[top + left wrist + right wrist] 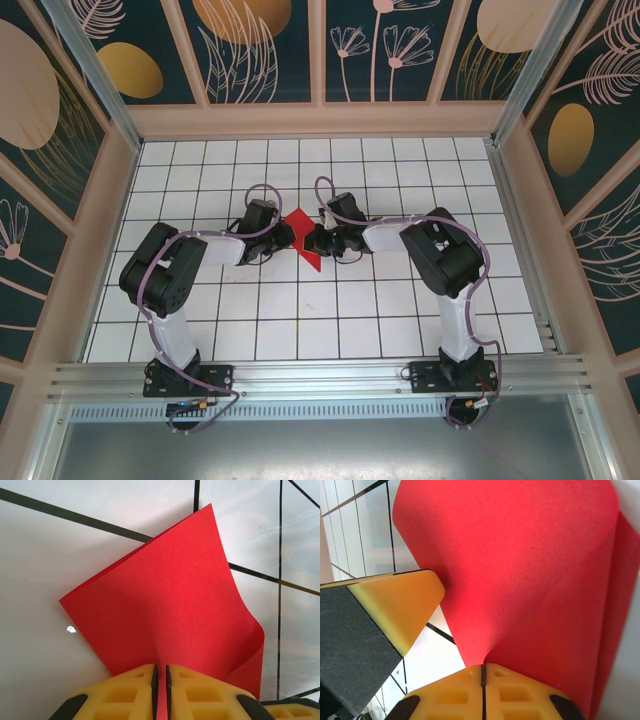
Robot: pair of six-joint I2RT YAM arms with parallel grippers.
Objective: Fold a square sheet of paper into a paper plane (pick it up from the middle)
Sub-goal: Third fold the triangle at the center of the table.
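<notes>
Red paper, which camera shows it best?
Left wrist: most of the paper shows, its edges, top corner and curled right side, under the slightly open left gripper. Right wrist shows a cropped close-up, pinched in the right gripper. The top view shows a small red patch between the grippers.

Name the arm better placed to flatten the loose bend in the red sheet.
Probably right. Only the right tool is shut on the square sheet of paper; the left tool is still part open at its doubled layers, while the right tool sits below the rounded bend.
</notes>
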